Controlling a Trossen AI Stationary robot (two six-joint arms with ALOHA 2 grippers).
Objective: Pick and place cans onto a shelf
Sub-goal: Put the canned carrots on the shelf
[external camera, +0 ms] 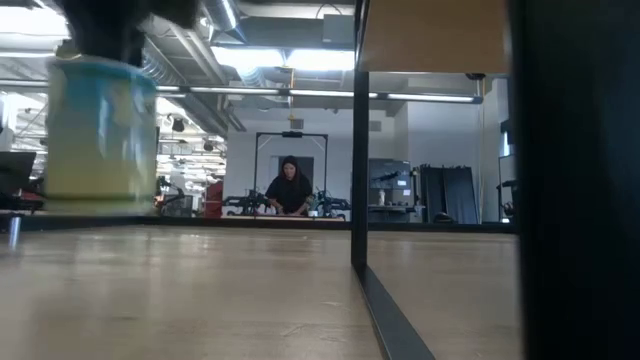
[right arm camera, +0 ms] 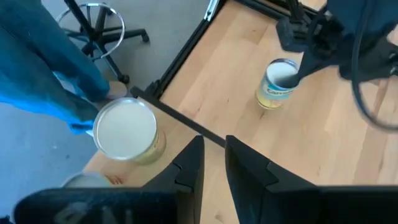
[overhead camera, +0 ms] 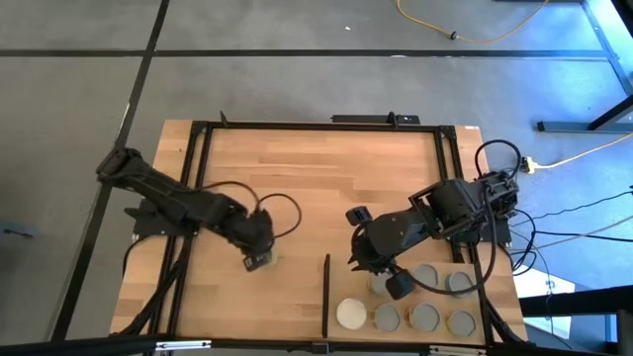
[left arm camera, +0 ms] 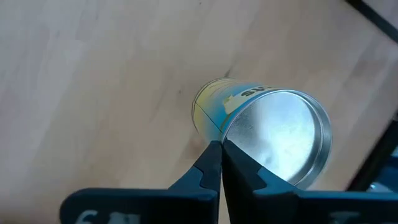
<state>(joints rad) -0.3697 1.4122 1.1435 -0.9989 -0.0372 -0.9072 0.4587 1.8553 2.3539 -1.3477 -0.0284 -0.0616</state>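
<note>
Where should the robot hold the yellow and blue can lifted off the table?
Probably from above, pinching the rim of the can, one finger inside and one outside. It hangs from the left gripper with its top open and space all around. The left end effector is already at that rim.

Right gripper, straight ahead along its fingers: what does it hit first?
Probably the thin black strip crossing just beyond the right gripper. The cream-topped can sits off to one side, and the yellow-and-blue can farther on. Depth is unclear.

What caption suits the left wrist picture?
The left gripper closed on the rim of a yellow-and-blue can held above the wooden table.
</note>
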